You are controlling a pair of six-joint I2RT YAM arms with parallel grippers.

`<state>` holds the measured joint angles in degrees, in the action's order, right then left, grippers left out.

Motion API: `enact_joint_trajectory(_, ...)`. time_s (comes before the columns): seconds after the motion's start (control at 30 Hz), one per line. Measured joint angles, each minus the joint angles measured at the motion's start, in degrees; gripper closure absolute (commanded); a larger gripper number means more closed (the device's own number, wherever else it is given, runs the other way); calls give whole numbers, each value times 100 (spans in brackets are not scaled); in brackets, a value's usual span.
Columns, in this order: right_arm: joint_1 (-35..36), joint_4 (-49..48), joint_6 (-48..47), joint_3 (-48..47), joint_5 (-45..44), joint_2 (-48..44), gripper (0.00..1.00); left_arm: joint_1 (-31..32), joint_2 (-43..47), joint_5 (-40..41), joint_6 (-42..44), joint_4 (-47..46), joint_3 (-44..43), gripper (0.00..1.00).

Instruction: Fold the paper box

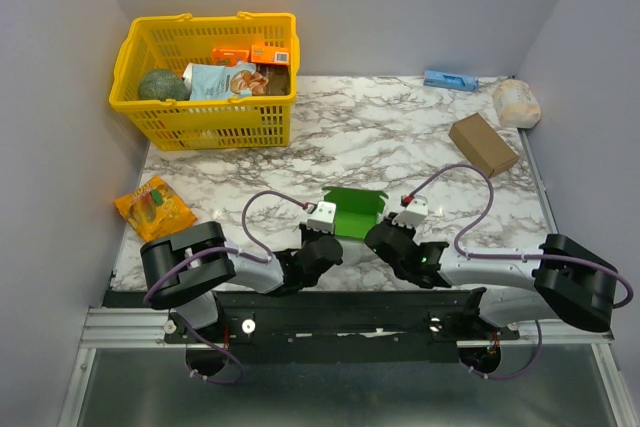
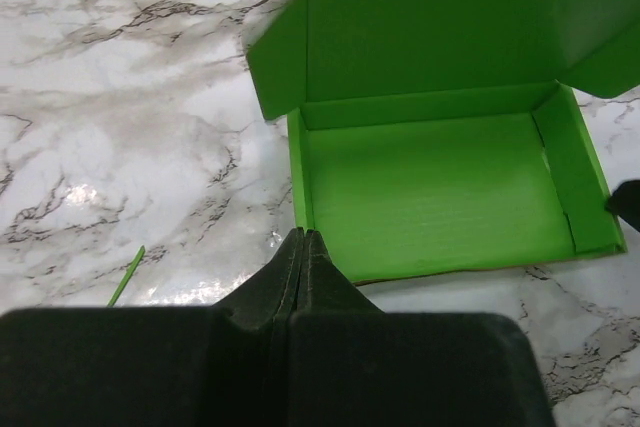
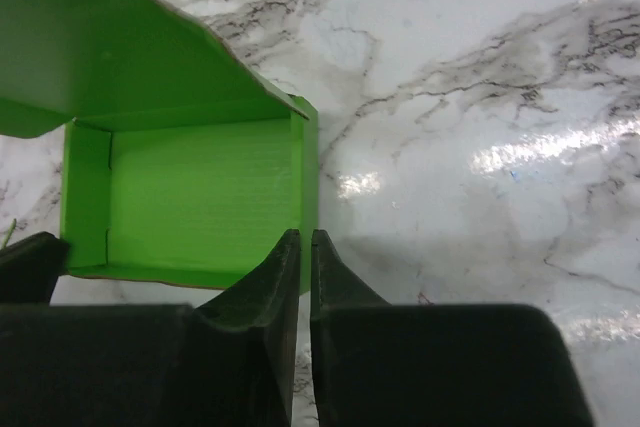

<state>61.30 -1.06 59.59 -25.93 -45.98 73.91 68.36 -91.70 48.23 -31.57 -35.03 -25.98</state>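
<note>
From the top view, the paper box (image 1: 352, 209) sits on the marble bench (image 1: 400, 137) just ahead of both end effectors, tray formed and lid flap standing open on the far side. Your left end effector (image 1: 333, 234) is at its near-left corner and your right end effector (image 1: 388, 234) at its near-right corner.

On the left wrist view, the left end effector (image 2: 303, 245) is fully closed and holds nothing. The tray's near-left corner lies right at its tips, with the tray floor ahead and to the right.

On the right wrist view, the right end effector (image 3: 305, 245) is open by only a narrow slit, with no card visible in the gap. The box's right wall (image 3: 308, 177) runs straight ahead from the tips, and the tray lies ahead and to the left.

Expect thin, light card: it probably slides on the glossy bench and buckles if squeezed mid-panel. Take hold at a wall's top edge or a flap near its crease, and brace the opposite side while you fold
</note>
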Motion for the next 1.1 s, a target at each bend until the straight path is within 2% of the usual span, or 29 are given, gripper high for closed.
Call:
enact_joint_trajectory(0.2,219,822,140,68,72,-680,48,33,0,280,-28,474,-63,100)
enact_joint_trajectory(0.27,299,1045,205,94,90,-951,44,42,-15,280,-26,723,-39,100)
enact_joint_trajectory(0.4,358,1340,138,236,219,-1558,28,39,-37,286,-22,962,-9,100)
enact_joint_trajectory(0.53,358,1451,-133,262,275,-2129,18,39,-35,297,33,979,-9,100)
enact_joint_trajectory(0.67,297,1493,-584,177,442,-2363,15,39,105,280,197,1132,-9,96)
enact_joint_trajectory(0.7,234,1502,-728,98,538,-2334,15,42,190,269,243,1165,-11,92)
enact_joint_trajectory(0.73,170,1508,-863,4,647,-2282,15,42,352,229,317,1198,-11,80)
enact_joint_trajectory(0.8,-26,1506,-1196,-247,938,-2114,14,42,708,160,468,1261,-11,64)
enact_joint_trajectory(0.83,-140,1488,-1377,-393,1110,-1998,14,39,874,111,490,1274,-11,47)
enact_joint_trajectory(0.9,-354,1453,-1779,-717,1469,-1738,13,42,1360,-4,623,1405,-4,30)
enact_joint_trajectory(0.93,-457,1432,-1947,-872,1628,-1615,13,39,1672,-101,693,1484,4,19)
enact_joint_trajectory(1.1,-780,1217,-2771,-1362,2420,-1250,12,35,3335,-649,973,2009,179,3)
